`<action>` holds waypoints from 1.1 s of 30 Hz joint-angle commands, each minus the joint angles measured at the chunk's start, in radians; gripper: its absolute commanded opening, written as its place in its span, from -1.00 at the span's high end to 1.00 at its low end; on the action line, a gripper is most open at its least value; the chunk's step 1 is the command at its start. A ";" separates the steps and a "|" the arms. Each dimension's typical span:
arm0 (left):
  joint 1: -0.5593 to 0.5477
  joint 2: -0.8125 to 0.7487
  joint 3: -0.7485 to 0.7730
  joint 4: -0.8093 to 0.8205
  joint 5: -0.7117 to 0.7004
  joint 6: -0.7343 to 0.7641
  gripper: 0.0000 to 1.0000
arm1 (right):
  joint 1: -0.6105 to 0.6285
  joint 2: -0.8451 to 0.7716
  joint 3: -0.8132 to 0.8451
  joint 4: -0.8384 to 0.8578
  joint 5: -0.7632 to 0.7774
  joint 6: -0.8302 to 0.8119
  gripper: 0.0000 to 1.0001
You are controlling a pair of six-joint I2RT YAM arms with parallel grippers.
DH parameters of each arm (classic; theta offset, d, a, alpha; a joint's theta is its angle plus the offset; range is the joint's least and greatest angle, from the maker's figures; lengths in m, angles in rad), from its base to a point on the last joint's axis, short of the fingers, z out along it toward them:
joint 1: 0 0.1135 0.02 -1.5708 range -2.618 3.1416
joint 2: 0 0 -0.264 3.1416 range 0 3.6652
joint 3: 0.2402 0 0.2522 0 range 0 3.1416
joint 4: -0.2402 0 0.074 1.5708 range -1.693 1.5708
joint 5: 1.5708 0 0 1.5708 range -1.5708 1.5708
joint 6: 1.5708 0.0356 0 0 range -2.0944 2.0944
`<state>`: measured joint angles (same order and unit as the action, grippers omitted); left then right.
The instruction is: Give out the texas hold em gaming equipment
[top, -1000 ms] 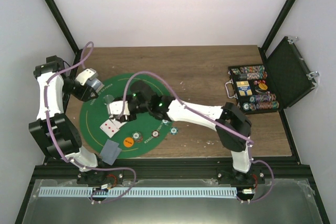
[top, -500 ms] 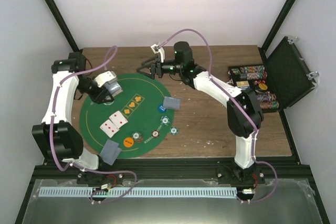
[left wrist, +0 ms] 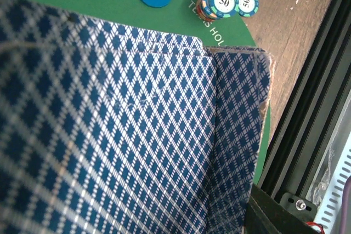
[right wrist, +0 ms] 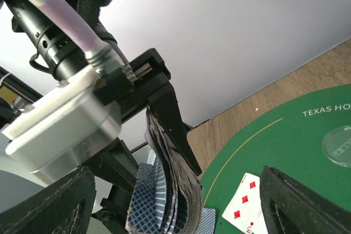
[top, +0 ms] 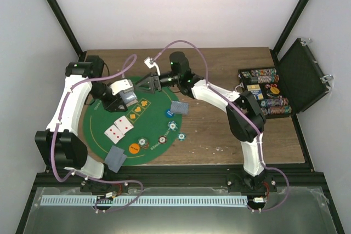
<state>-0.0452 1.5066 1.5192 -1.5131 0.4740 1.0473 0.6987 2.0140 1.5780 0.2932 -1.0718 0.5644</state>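
- Deck of cards (right wrist: 167, 201): light, thin and slick. It splays in the clamp, so expect single cards to slide. Judged best hold is a free edge of the top card, clear of the black jaws.
- Location: the deck hangs in the air toward the far-left corner of the table (top: 219, 75), over the far edge of the felt mat (top: 98, 130).
- Left gripper (top: 124, 96): clenched across the deck's faces.
- Right gripper (top: 147, 84): fingers spread wide, carrying nothing, just beside the deck. You cannot tell whether it touches.

Face-up cards (top: 119, 127) on mat (top: 98, 130) left, chips (top: 164, 139) to their right, case (top: 304, 78) far right on table (top: 230, 64).
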 commanded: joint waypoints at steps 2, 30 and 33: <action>-0.005 -0.009 0.032 -0.019 0.046 0.015 0.08 | 0.024 0.037 0.060 0.033 -0.038 0.009 -0.64; -0.007 -0.019 0.023 -0.007 0.048 0.015 0.16 | 0.049 0.036 0.092 -0.149 0.205 -0.134 0.02; -0.007 -0.019 0.016 0.002 0.036 0.010 0.17 | 0.047 0.016 0.078 -0.187 0.240 -0.174 0.07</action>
<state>-0.0467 1.5070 1.5356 -1.4982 0.4801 1.0439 0.7601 2.0808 1.6722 0.1768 -0.9428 0.4496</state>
